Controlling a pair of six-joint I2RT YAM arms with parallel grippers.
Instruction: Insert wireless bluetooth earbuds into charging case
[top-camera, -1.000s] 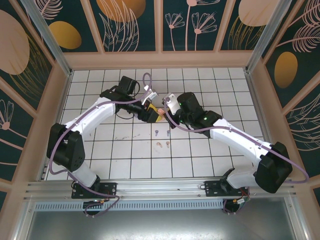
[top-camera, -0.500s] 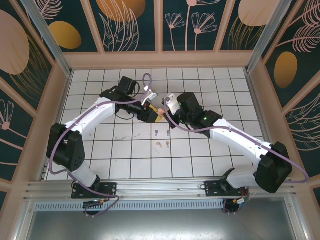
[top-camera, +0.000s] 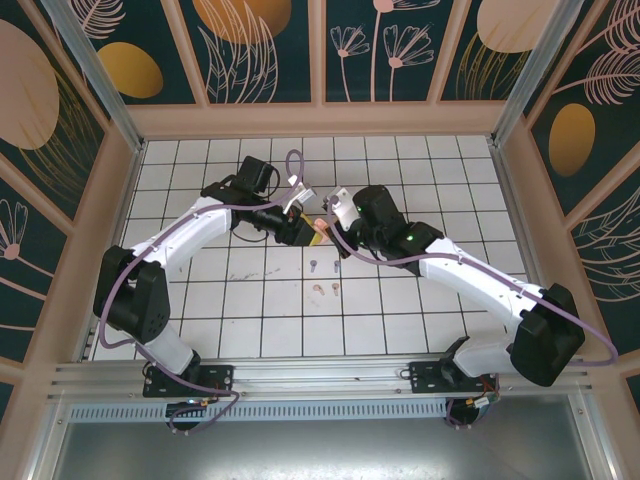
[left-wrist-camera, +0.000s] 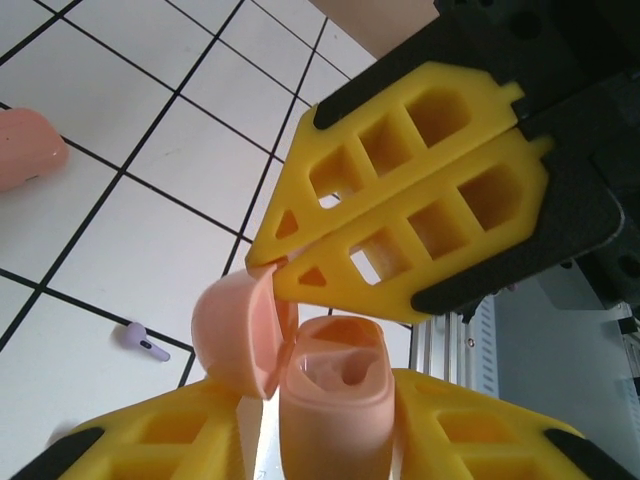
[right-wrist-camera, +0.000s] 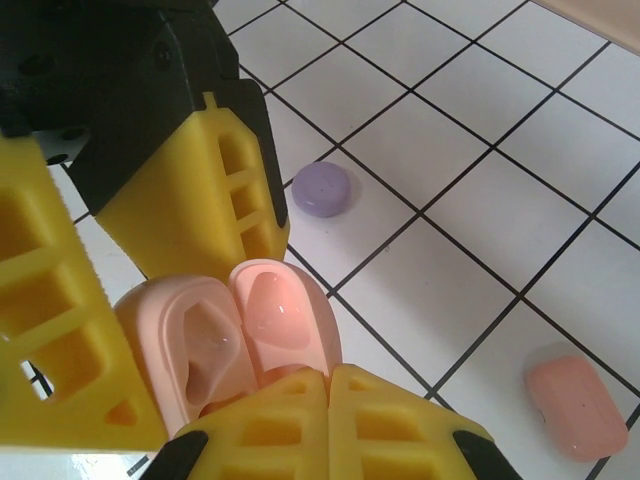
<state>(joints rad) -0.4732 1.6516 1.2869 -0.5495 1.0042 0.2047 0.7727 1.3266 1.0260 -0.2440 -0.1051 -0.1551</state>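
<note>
Where the arms meet mid-frame in the top view, the left gripper (top-camera: 307, 228) clamps an open pink charging case (top-camera: 314, 226), with four earbuds (top-camera: 315, 265) on the tiles (top-camera: 400, 300) just below. Left wrist view: the right gripper (left-wrist-camera: 264, 262), tips pressed together, touches the case's lid (left-wrist-camera: 235, 335); a lilac earbud (left-wrist-camera: 140, 340) lies lower left. Right wrist view: a lilac case (right-wrist-camera: 322, 190) sits centre, a coral case (right-wrist-camera: 575, 405) lower right.

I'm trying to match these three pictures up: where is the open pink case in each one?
Top external: the pink case is a small spot just above the picture's centre.
Left wrist: the pink case is bottom centre, between the yellow fingers of the left gripper.
Right wrist: the pink case is lower left, lid open.
Shared landmark: the right gripper, yellow fingers shut, beside the case in every view.
</note>
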